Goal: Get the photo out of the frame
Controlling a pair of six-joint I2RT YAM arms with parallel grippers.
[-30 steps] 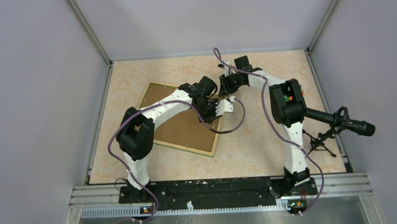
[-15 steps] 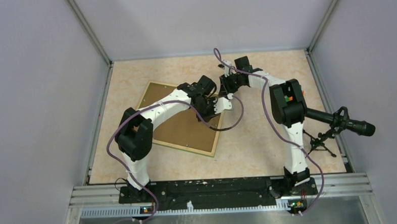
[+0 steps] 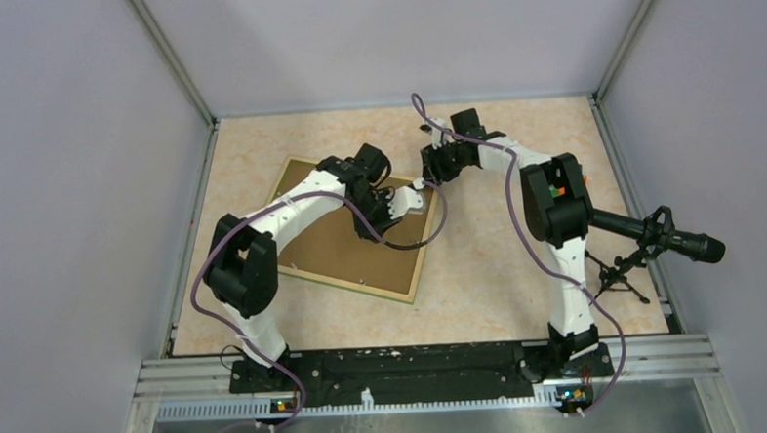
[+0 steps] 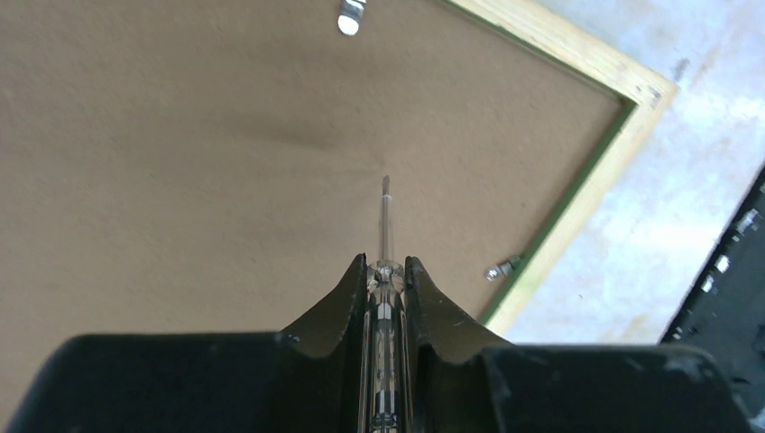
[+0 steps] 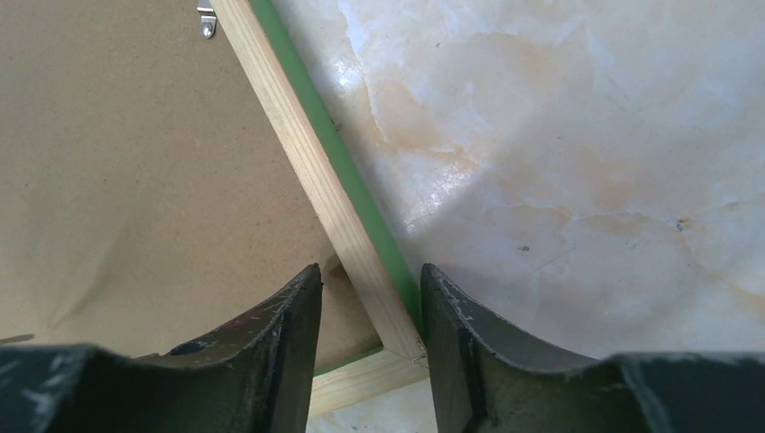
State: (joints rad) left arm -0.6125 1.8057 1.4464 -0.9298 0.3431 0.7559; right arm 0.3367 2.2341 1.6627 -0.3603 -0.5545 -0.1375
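The frame (image 3: pixel 337 243) lies face down on the table, brown fibreboard back up, thin green border round it. The photo is hidden under the back. My left gripper (image 3: pixel 400 202) is over the frame's right part, shut on a clear-handled screwdriver (image 4: pixel 385 221) whose thin shaft points at the fibreboard back (image 4: pixel 180 162). My right gripper (image 3: pixel 434 171) is at the frame's far right corner. In the right wrist view it (image 5: pixel 368 275) is open, its jaws astride the wooden rail (image 5: pixel 307 153) just by the corner. Small metal clips (image 4: pixel 503 268) sit along the rail.
A black microphone on a small tripod (image 3: pixel 654 236) stands at the right edge of the table. Grey enclosure walls stand on three sides. Purple cables loop off both arms above the frame's right part.
My left arm has moved a little left, still holding the screwdriver over the fibreboard back. The right arm has not moved.
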